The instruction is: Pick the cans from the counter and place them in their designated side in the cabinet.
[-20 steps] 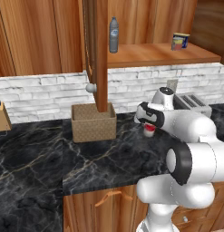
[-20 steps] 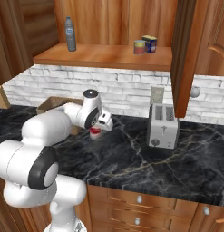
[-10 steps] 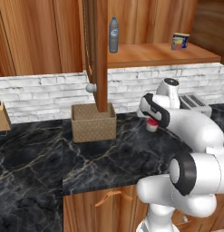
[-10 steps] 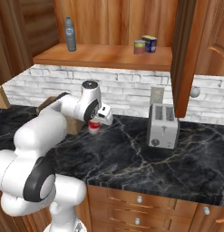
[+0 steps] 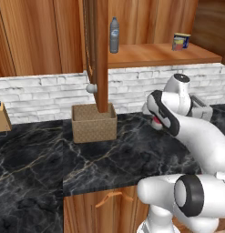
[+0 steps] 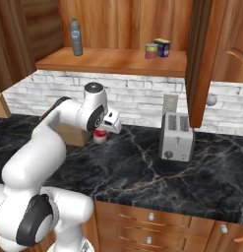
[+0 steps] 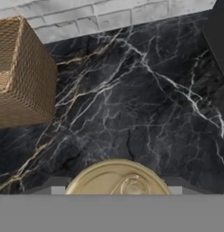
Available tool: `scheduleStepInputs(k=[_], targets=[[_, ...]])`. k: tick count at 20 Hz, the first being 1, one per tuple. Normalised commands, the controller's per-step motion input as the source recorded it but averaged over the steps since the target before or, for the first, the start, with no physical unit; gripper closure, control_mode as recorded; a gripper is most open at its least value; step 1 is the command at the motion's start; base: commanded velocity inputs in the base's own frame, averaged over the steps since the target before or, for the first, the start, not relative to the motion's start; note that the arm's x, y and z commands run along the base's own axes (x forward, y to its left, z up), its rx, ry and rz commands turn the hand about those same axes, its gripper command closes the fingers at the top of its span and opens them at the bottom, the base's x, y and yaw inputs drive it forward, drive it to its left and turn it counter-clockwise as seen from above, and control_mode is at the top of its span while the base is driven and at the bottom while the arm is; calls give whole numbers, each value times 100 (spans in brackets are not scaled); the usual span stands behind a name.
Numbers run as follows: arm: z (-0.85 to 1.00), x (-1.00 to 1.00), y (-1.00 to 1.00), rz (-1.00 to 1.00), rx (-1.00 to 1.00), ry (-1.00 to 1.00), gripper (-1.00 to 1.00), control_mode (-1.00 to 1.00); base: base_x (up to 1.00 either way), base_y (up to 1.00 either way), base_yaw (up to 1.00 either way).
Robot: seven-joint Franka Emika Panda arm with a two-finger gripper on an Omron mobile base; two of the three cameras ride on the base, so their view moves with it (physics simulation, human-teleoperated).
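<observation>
One red can (image 6: 99, 135) is held above the black counter (image 6: 152, 167), near its back edge by the white brick wall, just beside the woven basket (image 5: 94, 123). The gripper (image 6: 109, 129) is right at this can, whose pale lid fills the bottom of the hand view. The jaws hold it. The other can (image 6: 151, 50) already stands on the cabinet (image 6: 113, 61) shelf, near its right end, beside a blue tin (image 6: 164, 47). The step looks like picking up; next comes carrying the held can on to the shelf.

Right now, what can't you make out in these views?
- Hand jaws: the arm covers them in both base views, the grey band all but their tips in the hand view.
- Red can: body mostly behind the hand; hand view gives its pale lid, cut off below.
- Shelf tins' labels: too small.
</observation>
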Motion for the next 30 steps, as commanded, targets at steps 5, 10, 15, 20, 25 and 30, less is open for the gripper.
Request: scheduleStepInputs(k=[5,10,15,20,25,30], targets=[[32,-31,0,0,0,-13,100,-100,0,0,0],[30,-32,0,0,0,-17,100,-100,0,0,0],[31,-33,0,0,0,-11,100,-100,0,0,0],[37,-31,0,0,0,-9,100,-100,0,0,0],[42,-29,0,0,0,-10,100,-100,0,0,0],[33,-40,-1,0,0,-3,100,-100,0,0,0]])
